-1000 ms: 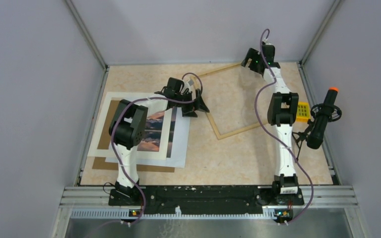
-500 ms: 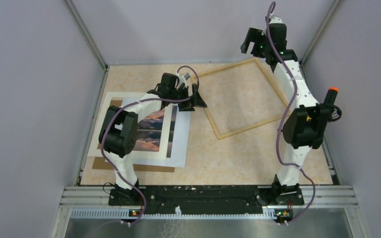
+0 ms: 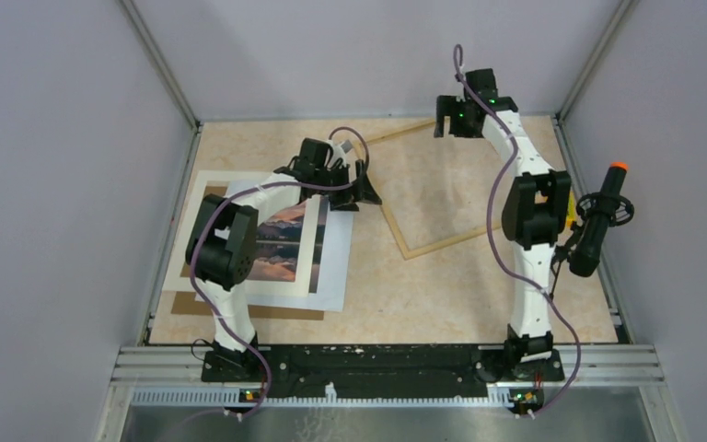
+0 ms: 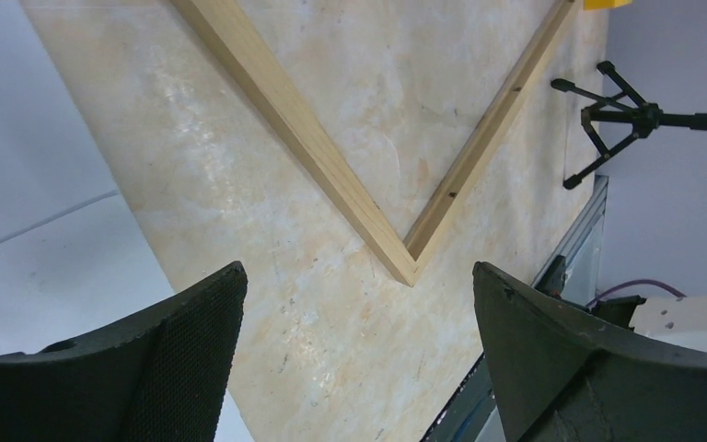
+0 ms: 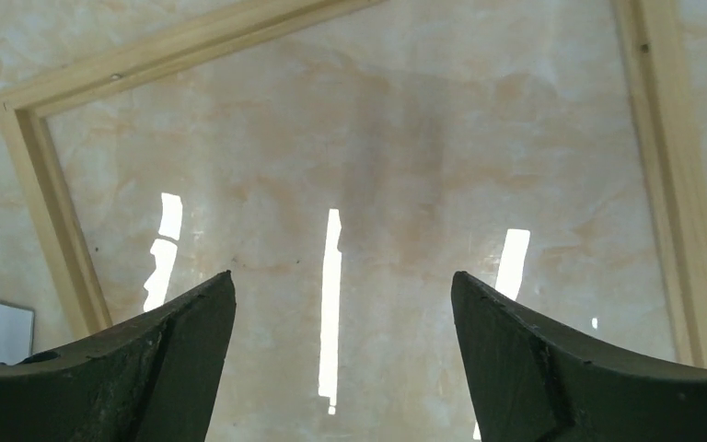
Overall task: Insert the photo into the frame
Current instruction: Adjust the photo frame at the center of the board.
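Note:
The photo (image 3: pixel 283 241), an orange-pink and dark landscape, lies at the left under a cream mat (image 3: pixel 281 287), partly hidden by my left arm. The frame (image 3: pixel 451 239) of thin light wood lies flat at the middle right. My left gripper (image 3: pixel 361 195) hangs open between the photo pile and the frame's left edge. In the left wrist view it (image 4: pixel 359 272) is empty, just short of the frame's corner (image 4: pixel 410 267). My right gripper (image 3: pixel 454 116) hovers open over the frame's far side. In the right wrist view it (image 5: pixel 342 276) is empty, looking down inside the frame (image 5: pixel 55 212).
A white sheet (image 3: pixel 333 267) and a brown backing board (image 3: pixel 184 304) lie under the mat. A yellow object (image 3: pixel 567 210) and a black tripod handle with an orange tip (image 3: pixel 598 221) stand at the right wall. Grey walls enclose three sides.
My right arm rose and then came back down and leftward, so its gripper now hangs over the frame's far side. The left gripper has barely shifted. The frame and photo have not moved.

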You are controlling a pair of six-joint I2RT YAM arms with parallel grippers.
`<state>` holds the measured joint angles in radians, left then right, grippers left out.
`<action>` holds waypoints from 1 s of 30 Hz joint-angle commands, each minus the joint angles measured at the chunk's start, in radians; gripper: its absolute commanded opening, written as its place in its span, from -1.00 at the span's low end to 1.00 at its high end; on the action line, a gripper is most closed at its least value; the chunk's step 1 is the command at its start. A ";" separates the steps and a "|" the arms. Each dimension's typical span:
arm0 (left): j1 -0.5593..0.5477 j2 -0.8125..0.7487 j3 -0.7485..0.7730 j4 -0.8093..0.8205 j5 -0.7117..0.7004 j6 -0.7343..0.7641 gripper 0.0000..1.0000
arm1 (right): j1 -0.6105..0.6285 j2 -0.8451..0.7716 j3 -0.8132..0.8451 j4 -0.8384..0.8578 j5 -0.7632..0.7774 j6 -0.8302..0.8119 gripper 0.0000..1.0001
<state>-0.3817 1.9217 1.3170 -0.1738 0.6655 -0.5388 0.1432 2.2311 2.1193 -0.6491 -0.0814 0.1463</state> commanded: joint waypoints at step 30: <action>0.240 -0.647 -0.421 -0.320 -0.446 0.033 0.97 | 0.569 -0.462 -0.962 0.762 -0.342 0.598 0.32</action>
<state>-0.2085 1.2713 0.9642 -0.5167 0.2359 -0.4721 0.7132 1.7397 1.1709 -0.2493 -0.3435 0.5732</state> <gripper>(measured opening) 0.985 0.656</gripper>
